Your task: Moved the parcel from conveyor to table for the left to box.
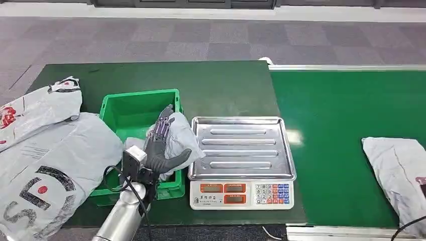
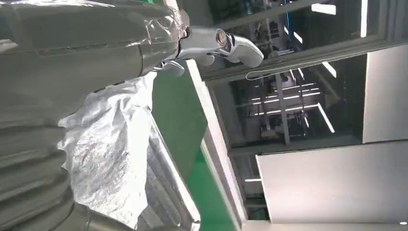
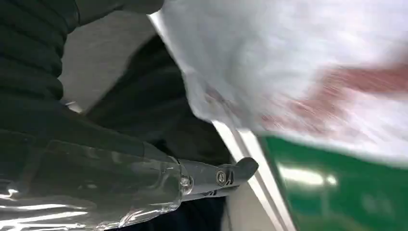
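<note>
Green table mat (image 1: pixel 226 90) above grey carpet; left robot hand (image 1: pixel 162 145) open by parcel (image 1: pixel 181 135); right's grip unclear.

From the head we look forward and down on the table (image 1: pixel 221 85), scale (image 1: pixel 242 150) and conveyor (image 1: pixel 346 130). Our left wrist camera sits close behind the left hand (image 2: pixel 72 53), turned on its side, facing along the scale's tray towards the hall. Our right wrist camera looks closely at a parcel (image 3: pixel 298 67) over the belt; head and wrists share these.
</note>
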### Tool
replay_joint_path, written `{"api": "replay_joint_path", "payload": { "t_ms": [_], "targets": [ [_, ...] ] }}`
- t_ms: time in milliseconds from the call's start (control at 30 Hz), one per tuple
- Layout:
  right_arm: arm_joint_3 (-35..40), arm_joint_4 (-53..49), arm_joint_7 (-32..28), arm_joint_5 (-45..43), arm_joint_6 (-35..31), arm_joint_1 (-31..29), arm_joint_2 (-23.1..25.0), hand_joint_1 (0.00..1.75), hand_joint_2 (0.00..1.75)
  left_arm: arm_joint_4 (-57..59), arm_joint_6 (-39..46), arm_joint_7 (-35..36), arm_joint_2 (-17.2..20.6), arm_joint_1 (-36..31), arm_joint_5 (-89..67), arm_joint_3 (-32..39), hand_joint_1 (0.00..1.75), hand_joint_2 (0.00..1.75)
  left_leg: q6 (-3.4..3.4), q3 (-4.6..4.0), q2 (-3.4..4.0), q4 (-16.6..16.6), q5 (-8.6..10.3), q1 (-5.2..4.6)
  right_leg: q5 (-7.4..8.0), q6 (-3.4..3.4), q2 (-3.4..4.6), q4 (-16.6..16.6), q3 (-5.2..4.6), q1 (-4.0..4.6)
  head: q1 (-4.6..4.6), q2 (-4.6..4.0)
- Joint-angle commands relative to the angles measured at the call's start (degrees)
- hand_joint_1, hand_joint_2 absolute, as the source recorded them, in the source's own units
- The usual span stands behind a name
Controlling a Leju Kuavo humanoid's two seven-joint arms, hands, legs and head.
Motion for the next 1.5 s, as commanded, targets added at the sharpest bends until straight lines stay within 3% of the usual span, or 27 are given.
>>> {"api": "replay_joint_path", "payload": {
  "t_ms": [33,267,367,400,433,667,733,833,867,967,1067,1100,1133,1267,1400,1500],
  "targets": [
    [-1.2,9.5,1.7,1.3,4.4,-2.2,-0.5,0.00,1.75,6.0,1.0,0.3,0.0,-3.7,-0.4,0.1,0.00,1.75,-0.09,0.15,0.01,-0.1,-0.01,0.14,0.04,-0.04,0.03,-0.2,0.22,0.13,0.00,0.00],
    [-1.2,9.5,1.7,1.3,4.4,-2.2,-0.5,0.00,1.75,6.0,1.0,0.3,0.0,-3.7,-0.4,0.1,0.00,1.75,-0.07,0.21,0.09,0.0,0.00,0.15,0.06,-0.02,0.06,-0.2,0.33,0.14,0.00,0.00],
    [-0.7,11.0,2.4,1.6,7.6,-4.4,-0.6,0.00,1.75,6.3,1.2,0.3,0.3,-3.9,0.0,0.2,0.00,1.75,-0.04,0.21,0.18,0.0,-0.04,0.13,0.07,-0.03,0.15,-0.2,0.30,0.12,0.00,-0.02],
    [-1.0,11.0,0.2,1.1,6.9,-5.5,0.1,0.16,1.75,6.2,2.3,0.3,0.6,-3.7,-0.4,0.1,0.00,1.75,-0.07,0.22,0.25,-0.1,-0.05,0.12,0.09,-0.05,0.23,-0.2,0.29,0.10,0.00,0.00],
    [-1.0,10.8,-1.6,0.9,5.9,-6.5,0.8,1.75,1.75,6.0,3.0,0.3,0.8,-3.5,-0.8,0.0,0.00,1.75,-0.03,0.15,0.23,0.0,-0.05,-0.02,0.07,-0.01,0.19,-0.1,0.21,-0.03,0.00,0.00],
    [-0.4,6.7,-10.0,-1.7,3.6,-9.7,5.1,1.75,1.75,6.5,3.9,0.3,1.2,-3.4,-0.8,0.4,0.00,1.75,-0.03,0.19,0.76,-0.1,-0.07,0.10,0.20,-0.03,0.68,-0.2,0.17,0.09,0.00,0.00],
    [-2.9,3.0,-19.6,-7.4,3.2,-11.0,7.3,1.75,1.75,6.5,2.8,0.3,1.3,-3.5,0.5,1.0,0.00,1.75,-0.05,-0.37,1.02,0.0,-0.17,0.09,0.25,-0.01,0.97,-0.1,0.06,0.07,0.02,0.00],
    [-5.3,-5.7,-30.8,-17.1,2.2,-12.6,10.8,1.75,1.75,5.5,0.4,0.3,1.5,-2.9,2.3,2.0,0.00,1.75,-0.09,-0.23,1.40,0.0,-0.29,0.06,0.26,-0.06,1.32,-0.1,0.02,0.04,0.00,0.00],
    [-4.7,-9.2,-32.1,-19.8,2.1,-12.0,11.4,1.75,1.75,5.7,-0.3,0.3,1.3,-3.1,2.3,2.1,0.00,1.75,-0.11,-0.21,1.57,-0.1,-0.27,0.05,0.35,-0.06,1.50,-0.1,0.00,0.03,0.02,0.00],
    [-3.8,-17.6,-39.2,-29.0,4.5,-10.6,13.0,1.75,1.75,6.9,-1.5,0.3,0.8,-4.0,2.7,2.3,0.00,1.75,0.04,-0.28,1.23,0.0,-0.12,-0.05,0.27,-0.06,1.06,0.0,-0.02,-0.06,0.00,0.00],
    [-3.8,-17.6,-39.2,-29.0,4.5,-10.6,13.0,1.75,1.75,6.9,-1.5,0.3,0.8,-4.0,2.7,2.3,0.00,1.75,-0.03,0.26,0.79,-0.1,0.18,0.04,0.31,-0.06,0.77,-0.2,0.11,0.04,0.00,0.00],
    [-3.7,-19.7,-40.6,-31.0,5.0,-9.9,13.6,0.58,1.75,7.2,-1.5,0.3,0.5,-4.3,2.6,2.2,0.00,1.75,-0.04,0.20,0.59,-0.1,0.15,0.05,0.27,-0.03,0.57,-0.1,0.11,0.04,0.00,0.00],
    [-2.8,-23.3,-42.9,-36.1,6.5,-8.5,14.4,0.00,1.75,7.4,-1.8,0.3,0.5,-4.6,2.4,2.1,0.00,1.75,-0.01,0.16,0.43,0.0,0.17,0.01,0.26,-0.01,0.44,-0.1,0.09,0.01,0.00,0.00],
    [-0.3,-36.2,-46.7,-47.3,4.3,-5.7,16.7,0.00,1.75,8.7,-3.3,0.3,0.0,-5.8,2.7,1.8,0.00,1.75,-0.01,0.05,0.36,0.0,0.18,0.03,0.26,-0.01,0.35,-0.1,0.04,0.02,0.00,0.00],
    [0.7,-38.9,-45.4,-49.1,4.2,-5.0,16.5,0.00,1.75,9.0,-3.3,0.3,-0.2,-6.1,2.8,1.8,0.00,1.75,-0.02,0.00,0.32,0.0,0.19,0.03,0.24,0.00,0.30,-0.1,0.02,0.02,0.00,0.00],
    [-0.3,-41.1,-48.0,-55.2,2.7,-5.8,16.5,0.00,1.75,9.1,-4.2,0.3,-0.3,-6.2,3.3,1.8,0.00,1.75,0.02,0.01,0.30,0.0,0.19,0.00,0.23,0.03,0.27,0.0,0.03,-0.01,0.00,0.00]
  ]
}}
